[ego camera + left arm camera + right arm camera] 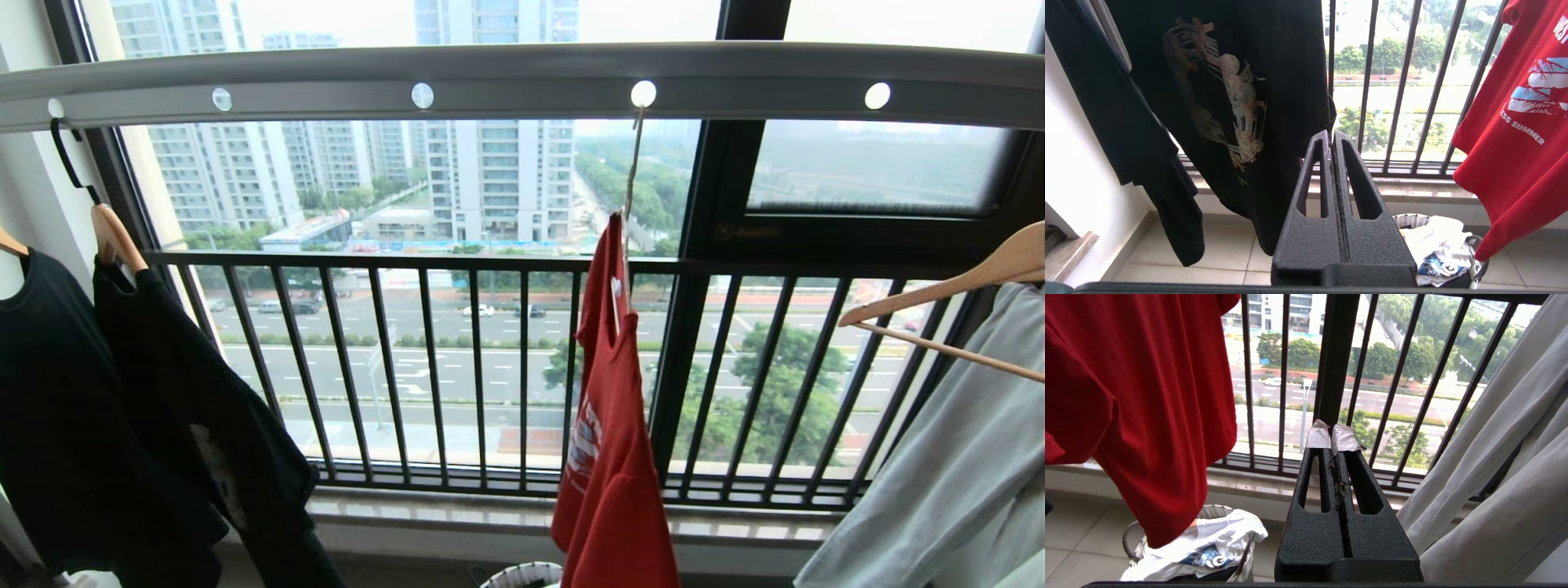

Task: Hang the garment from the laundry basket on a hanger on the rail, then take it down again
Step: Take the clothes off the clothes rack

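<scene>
done: shirt (608, 457) hung on rail (522, 82), frame centre | left: take down | left claw (1331, 136), right claw (1331, 437): both together, empty

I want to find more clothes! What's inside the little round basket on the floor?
Inside the small round white-rimmed laundry basket lies a crumpled white garment with blue print. Whatever is underneath it is covered, and the hanging red T-shirt hides part of the basket.

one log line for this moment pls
red T-shirt: hung on rail | left pincer: shut, empty | right pincer: shut, empty
</scene>
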### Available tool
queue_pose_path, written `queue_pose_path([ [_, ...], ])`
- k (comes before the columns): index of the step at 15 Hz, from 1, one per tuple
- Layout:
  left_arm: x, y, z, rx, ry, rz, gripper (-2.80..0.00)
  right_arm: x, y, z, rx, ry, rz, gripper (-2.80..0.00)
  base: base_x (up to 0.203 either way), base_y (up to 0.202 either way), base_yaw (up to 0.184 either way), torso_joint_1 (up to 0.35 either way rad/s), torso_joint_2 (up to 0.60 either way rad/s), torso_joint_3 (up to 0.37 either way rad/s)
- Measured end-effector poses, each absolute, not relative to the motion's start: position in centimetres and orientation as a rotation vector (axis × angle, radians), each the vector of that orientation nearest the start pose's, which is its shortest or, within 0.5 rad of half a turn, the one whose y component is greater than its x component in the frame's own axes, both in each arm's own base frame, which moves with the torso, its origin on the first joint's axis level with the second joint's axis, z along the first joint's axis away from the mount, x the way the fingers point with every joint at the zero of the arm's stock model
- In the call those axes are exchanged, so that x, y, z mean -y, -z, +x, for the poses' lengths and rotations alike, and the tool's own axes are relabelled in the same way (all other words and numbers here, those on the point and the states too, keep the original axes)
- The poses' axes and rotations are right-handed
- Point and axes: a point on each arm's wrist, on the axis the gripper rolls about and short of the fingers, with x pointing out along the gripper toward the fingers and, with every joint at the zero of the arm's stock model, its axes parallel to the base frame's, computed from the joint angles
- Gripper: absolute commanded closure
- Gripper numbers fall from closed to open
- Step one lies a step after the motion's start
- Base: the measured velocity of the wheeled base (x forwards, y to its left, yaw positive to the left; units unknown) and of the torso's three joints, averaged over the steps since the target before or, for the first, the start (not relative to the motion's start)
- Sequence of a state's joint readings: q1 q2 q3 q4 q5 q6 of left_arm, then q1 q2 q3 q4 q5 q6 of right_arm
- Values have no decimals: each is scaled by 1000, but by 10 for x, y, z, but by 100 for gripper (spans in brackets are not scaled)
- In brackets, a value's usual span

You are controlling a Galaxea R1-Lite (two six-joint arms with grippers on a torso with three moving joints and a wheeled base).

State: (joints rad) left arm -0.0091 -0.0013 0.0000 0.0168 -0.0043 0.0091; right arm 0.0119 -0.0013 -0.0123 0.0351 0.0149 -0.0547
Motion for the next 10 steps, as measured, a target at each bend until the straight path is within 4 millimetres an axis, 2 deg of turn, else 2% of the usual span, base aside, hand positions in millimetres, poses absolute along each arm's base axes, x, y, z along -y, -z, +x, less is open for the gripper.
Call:
queue_pose_path([
  [10,0,-74,-23,-15,14,9,0,0,-75,-24,-21,-27,-55,0,0,0,0,0,0,0],
])
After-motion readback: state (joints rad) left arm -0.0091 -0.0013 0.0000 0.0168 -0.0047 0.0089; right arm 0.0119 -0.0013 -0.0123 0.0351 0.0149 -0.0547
